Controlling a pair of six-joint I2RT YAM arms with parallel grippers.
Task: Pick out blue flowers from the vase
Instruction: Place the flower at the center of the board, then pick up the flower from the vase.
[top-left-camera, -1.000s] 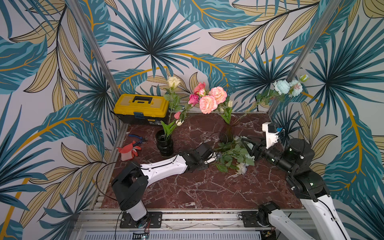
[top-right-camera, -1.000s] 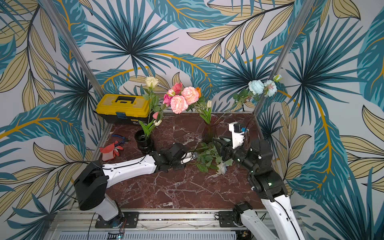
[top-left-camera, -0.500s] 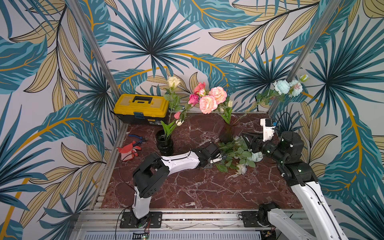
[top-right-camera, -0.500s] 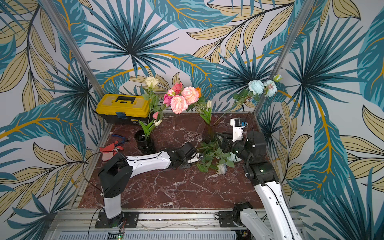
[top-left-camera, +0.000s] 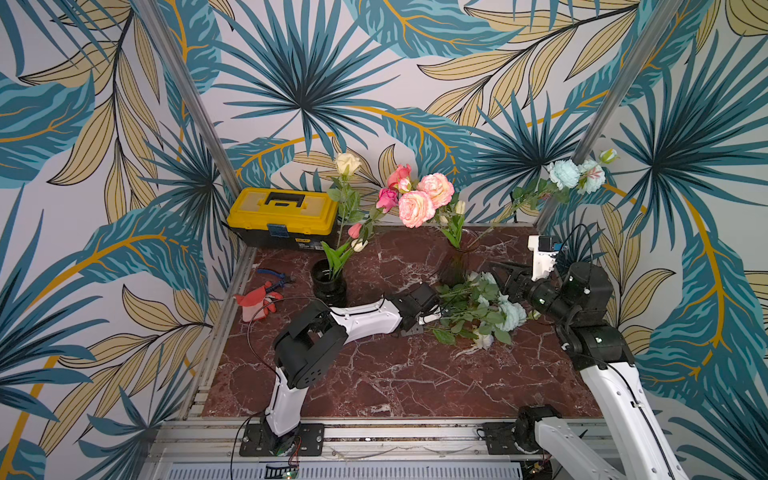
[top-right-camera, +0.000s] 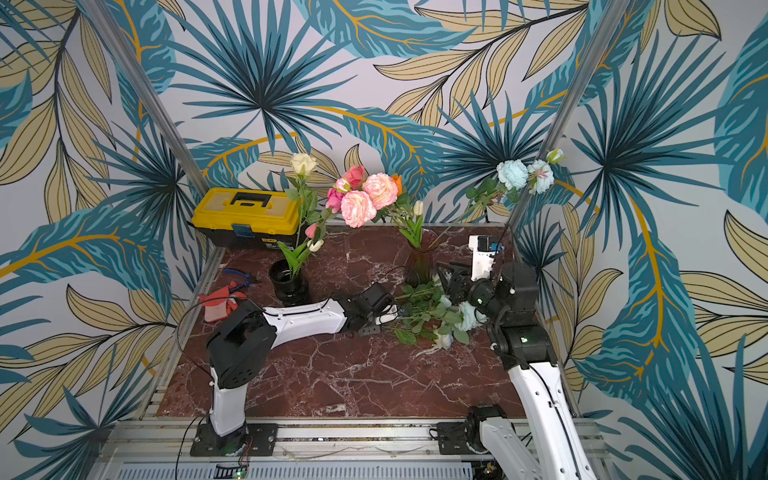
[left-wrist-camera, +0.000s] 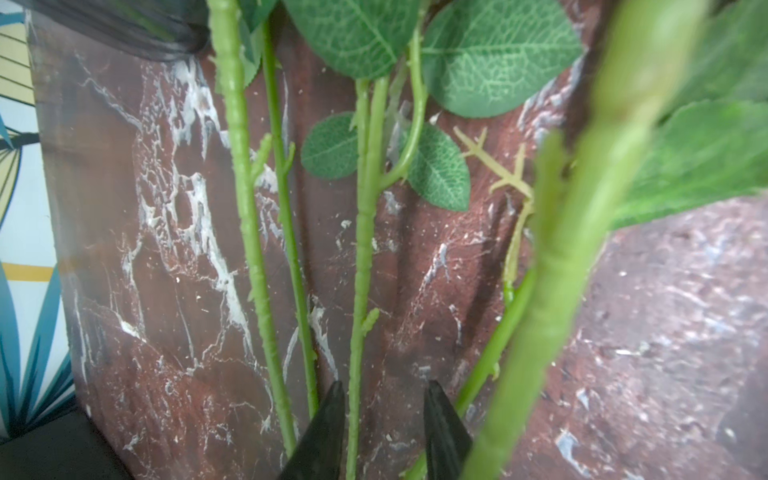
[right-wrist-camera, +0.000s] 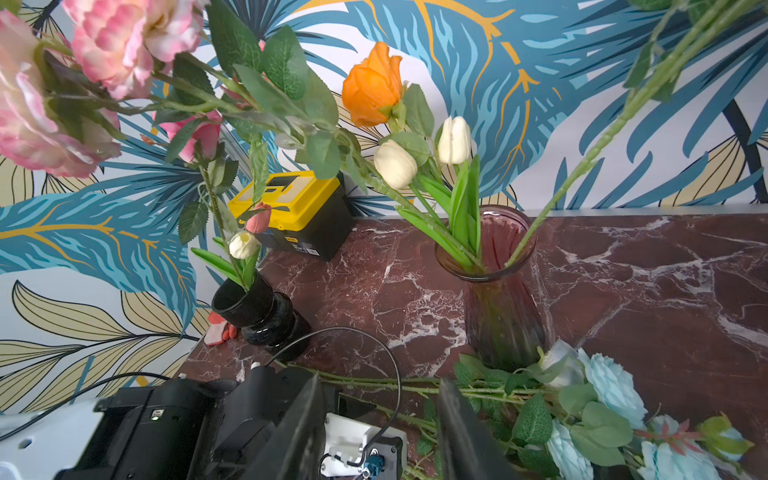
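Several pale aqua-blue ruffled fabric flowers (top-left-camera: 513, 313) lie in a leafy heap on the red-brown marble tabletop (top-left-camera: 374, 374), just near-right of the ribbed pink glass vase (top-left-camera: 455, 266). 1 more blue-flowered stem (top-left-camera: 563, 174) stands in that vase, leaning far right.

These look light, with stiff, knobbly, springy plastic stems, soft blooms that would crush and leaves likely to snag on neighbours. The bare stem just above the vase rim seems the best place to pinch, pulling along its lean.

The left gripper (left-wrist-camera: 386, 419) is released: its 2 black fingers stand apart with 1 lying stem running unpinched between them, a gap the top views bury under leaves. The right gripper (right-wrist-camera: 378, 419) is also spread and empty, facing the vase. Only the right wrist view shows the leaning stem entering the vase mouth; only the top views show its blooms.
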